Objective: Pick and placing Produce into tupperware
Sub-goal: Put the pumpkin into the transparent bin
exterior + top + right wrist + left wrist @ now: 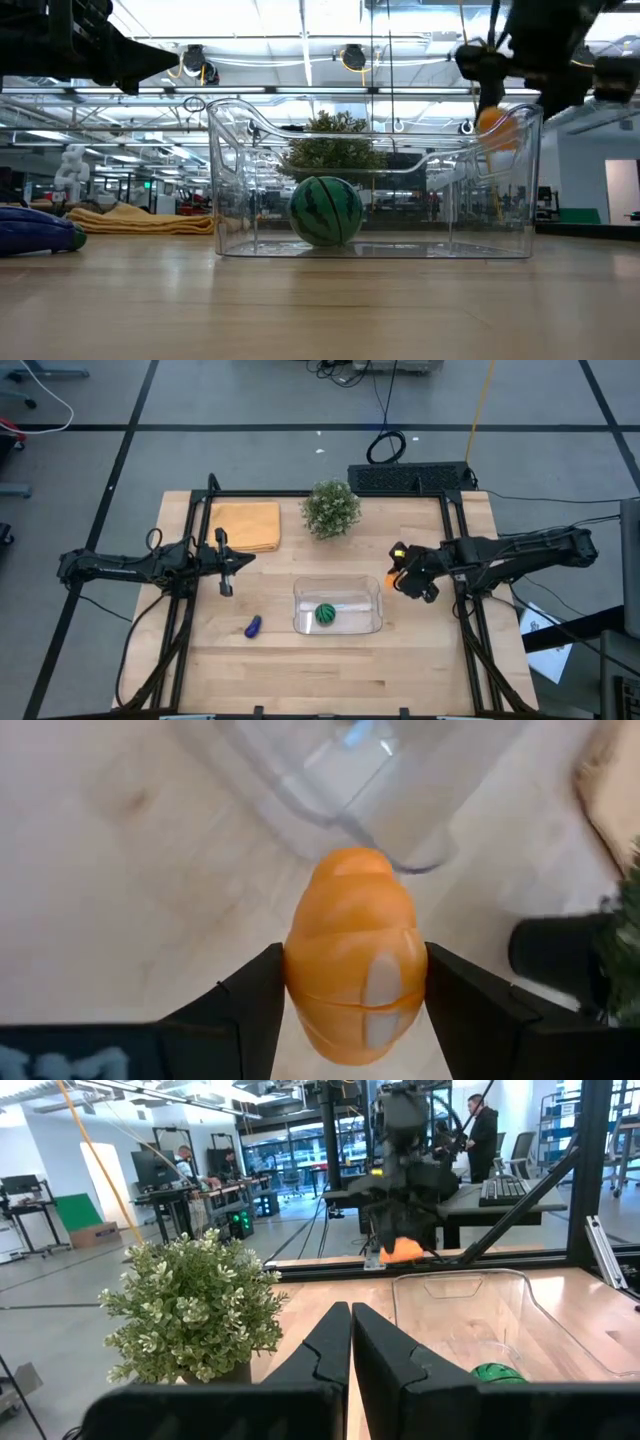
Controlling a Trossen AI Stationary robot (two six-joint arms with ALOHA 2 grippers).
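While the left pincer (350,1345) waits shut, the right pincer (352,982), clamping the orange piece (352,975), leaves its lower half in view.

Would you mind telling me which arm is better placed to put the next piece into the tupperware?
Right. The right gripper already holds the orange piece beside the tupperware; the left gripper is shut and empty.

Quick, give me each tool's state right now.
Left tool: closed, empty, raised above the table left of the tupperware.
Right tool: closed on the orange piece, just right of the tupperware.
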